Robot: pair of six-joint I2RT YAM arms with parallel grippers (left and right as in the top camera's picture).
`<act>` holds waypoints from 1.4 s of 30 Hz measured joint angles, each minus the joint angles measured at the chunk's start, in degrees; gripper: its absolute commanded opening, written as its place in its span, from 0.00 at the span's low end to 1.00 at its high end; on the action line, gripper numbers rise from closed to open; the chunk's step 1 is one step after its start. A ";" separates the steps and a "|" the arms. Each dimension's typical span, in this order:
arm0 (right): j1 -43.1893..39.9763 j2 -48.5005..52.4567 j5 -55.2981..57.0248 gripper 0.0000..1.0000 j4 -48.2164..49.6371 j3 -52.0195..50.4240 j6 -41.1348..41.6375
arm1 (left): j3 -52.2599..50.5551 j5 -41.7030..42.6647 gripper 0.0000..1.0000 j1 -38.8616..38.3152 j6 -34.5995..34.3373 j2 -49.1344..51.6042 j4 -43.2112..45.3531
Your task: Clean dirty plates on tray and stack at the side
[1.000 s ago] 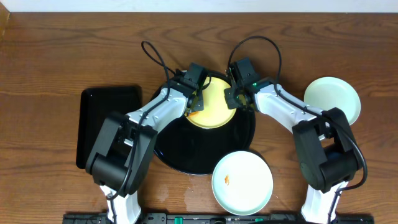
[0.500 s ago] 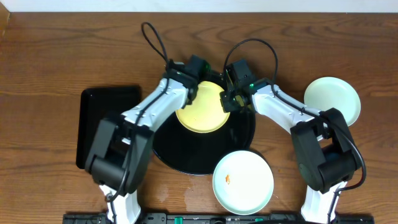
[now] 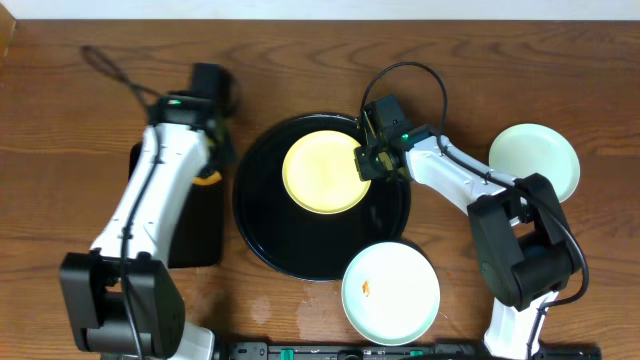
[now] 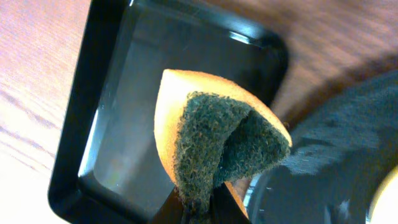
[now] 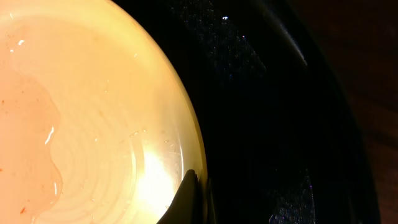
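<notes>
Left tool [image 4: 198, 211] clamps sponge [image 4: 217, 137]; right tool [image 3: 368, 165] clamps yellow plate [image 3: 322, 172] rim.

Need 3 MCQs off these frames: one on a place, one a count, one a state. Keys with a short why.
1. Where does the yellow plate lie?
A) on the bare table
B) held up in the air
C) on the round black tray

2. How many mint plates show from overhead?
A) one
B) two
C) three

3. What state is the left gripper in?
A) shut on a sponge
B) open and empty
C) shut on a plate

Key
1 C: the overhead view shows it lying inside the tray's rim.
2 B: one sits at the tray's near edge, one apart at the right.
3 A: the left wrist view shows the fingers pinching a folded orange-and-green sponge.
</notes>
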 measured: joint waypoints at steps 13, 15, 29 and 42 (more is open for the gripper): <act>0.00 0.00 0.00 0.01 -0.11 0.09 -0.02 | -14.64 12.92 0.40 7.91 6.82 1.07 11.41; 0.00 0.00 0.00 0.01 -0.11 0.09 -0.02 | -14.64 17.59 0.45 7.45 8.02 1.07 12.74; -0.87 0.00 -2.84 0.01 -0.39 0.09 -0.02 | -14.64 34.40 0.08 -4.74 9.14 2.62 26.64; -2.69 0.15 -7.34 0.01 -0.98 -0.13 -1.11 | -14.64 39.93 0.07 -4.92 7.56 12.98 32.89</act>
